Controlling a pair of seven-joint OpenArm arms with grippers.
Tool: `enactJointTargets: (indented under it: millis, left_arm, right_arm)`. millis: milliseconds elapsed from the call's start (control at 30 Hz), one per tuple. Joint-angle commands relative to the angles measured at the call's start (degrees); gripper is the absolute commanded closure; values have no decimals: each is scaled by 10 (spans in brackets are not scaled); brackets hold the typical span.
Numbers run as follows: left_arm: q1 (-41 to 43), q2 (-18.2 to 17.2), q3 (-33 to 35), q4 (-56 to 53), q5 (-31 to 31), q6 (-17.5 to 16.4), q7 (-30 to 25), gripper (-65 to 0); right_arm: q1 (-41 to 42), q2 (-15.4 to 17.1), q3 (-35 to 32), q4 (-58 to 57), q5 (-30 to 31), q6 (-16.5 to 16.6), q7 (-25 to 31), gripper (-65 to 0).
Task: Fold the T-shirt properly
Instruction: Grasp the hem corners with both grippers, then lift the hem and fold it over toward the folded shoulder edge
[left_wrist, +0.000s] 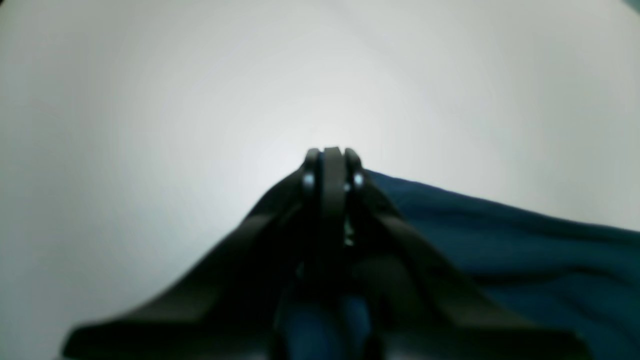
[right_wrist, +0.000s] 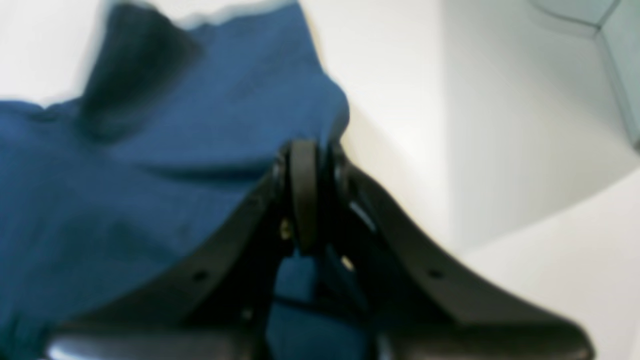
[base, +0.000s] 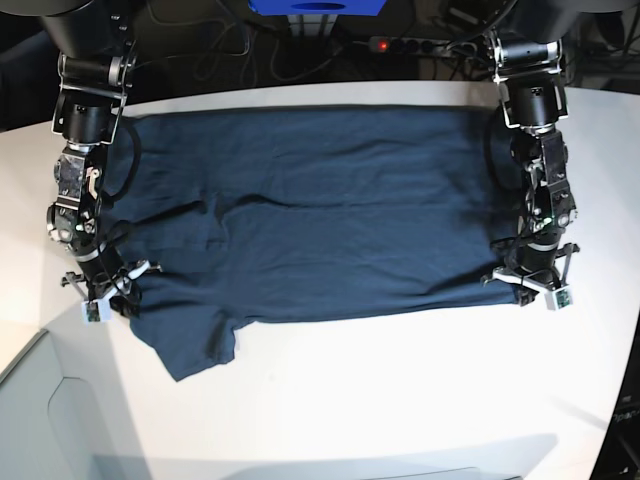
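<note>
Navy T-shirt (base: 320, 215) partly lifted off white table (base: 400, 400), folded lengthwise, one sleeve sticking out (near side).
Left gripper (base: 530, 283) pinched tight on one end's edge; right gripper (base: 105, 290) clamped on cloth by the sleeve.

Both wrist views blurred, esp. nr the lens. T-shirt (left_wrist: 525, 250) cut off by right & bottom edges in left wrist view; in right wrist view by left edge. Cloth betw. left gripper (left_wrist: 332, 165) jaws hidden by the fingers. Neck label not discernible in base view.
</note>
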Motion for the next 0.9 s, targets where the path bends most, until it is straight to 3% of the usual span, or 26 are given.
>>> enactJointTargets:
  millis: [0, 267, 500, 867]
  left_arm:
    - [0, -9, -2, 22, -8, 1, -10, 0]
    - [55, -14, -2, 93, -72, 2, -10, 0]
    - [106, -11, -24, 177, -72, 1, -10, 0]
    - [149, -9, -39, 221, -72, 1, -10, 0]
  right_arm:
    - [1, 10, 4, 24, 6, -4, 13, -1]
    - [-64, 9, 6, 123, 6, -4, 13, 0]
    - [-116, 7, 68, 189, 6, -4, 13, 0]
    - [-176, 6, 77, 214, 6, -4, 19, 0]
